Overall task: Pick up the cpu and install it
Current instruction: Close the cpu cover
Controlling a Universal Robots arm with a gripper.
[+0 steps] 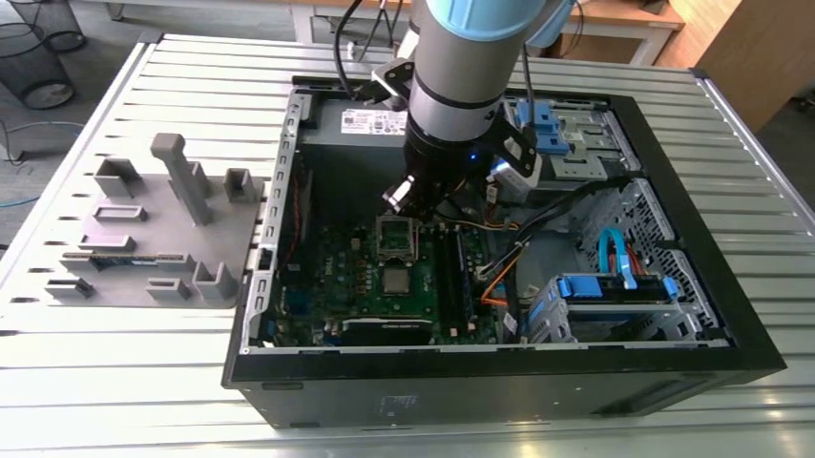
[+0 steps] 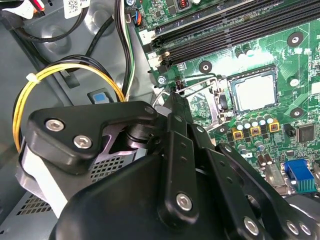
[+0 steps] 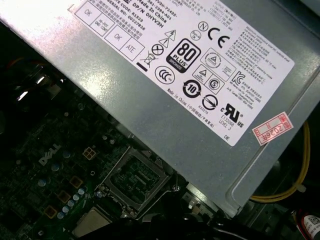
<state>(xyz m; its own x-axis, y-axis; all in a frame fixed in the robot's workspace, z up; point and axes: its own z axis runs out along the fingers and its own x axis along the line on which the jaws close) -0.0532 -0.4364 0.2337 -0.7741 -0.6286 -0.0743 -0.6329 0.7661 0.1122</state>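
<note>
The cpu (image 1: 399,280) is a small silver square lying flat in its socket on the green motherboard (image 1: 334,286), also seen as the cpu (image 2: 253,90) and the cpu (image 3: 94,224) in both wrist views. The silver hinged socket frame (image 1: 395,237) stands flipped open beside it, on the power supply's side; it is the frame (image 2: 199,92) and the frame (image 3: 135,175) in the wrist views. My black gripper (image 1: 415,202) hangs inside the case just above that open frame, and its tip, the gripper (image 2: 175,100), sits at the frame's edge, apart from the cpu.
The grey power supply (image 3: 190,75) stands close behind the socket. Long black memory slots (image 2: 235,30) run beside it. Yellow and black cables (image 2: 60,75) loop near the gripper. A blue-handled drive cage (image 1: 612,286) fills the case's right. A grey fixture block (image 1: 153,239) lies at the exterior view's left.
</note>
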